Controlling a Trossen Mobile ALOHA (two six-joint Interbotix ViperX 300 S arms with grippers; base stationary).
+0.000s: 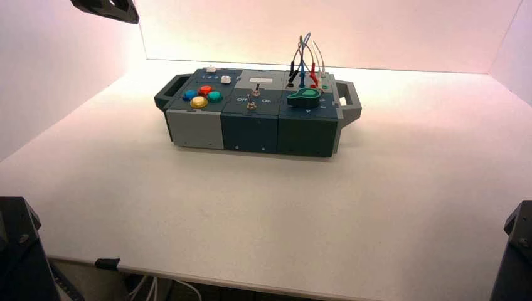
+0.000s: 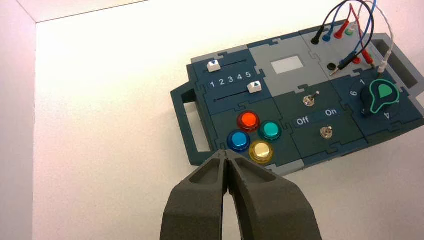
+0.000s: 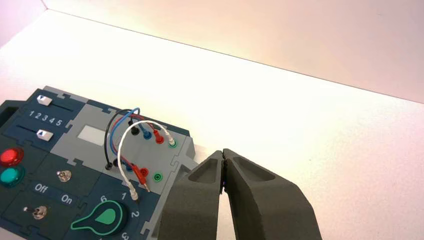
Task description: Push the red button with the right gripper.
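Note:
The red button point(image 1: 205, 89) sits at the far side of a four-button cluster on the left end of the box point(image 1: 251, 128), next to blue, yellow and green buttons. It also shows in the left wrist view point(image 2: 248, 120) and at the edge of the right wrist view point(image 3: 11, 156). My right gripper point(image 3: 223, 152) is shut and empty, held off the box's wired end, far from the red button. My left gripper point(image 2: 226, 154) is shut and empty, its tip seen just short of the blue button point(image 2: 238, 141).
The box also bears two sliders point(image 2: 230, 80), two toggle switches point(image 2: 309, 100) by "Off" and "On", a green knob point(image 2: 381, 96) and plugged wires point(image 2: 350, 35). Arm parts stand at the bottom left point(image 1: 19, 251) and bottom right point(image 1: 517, 251). A black angular slab point(image 1: 106, 9) hangs at the top left.

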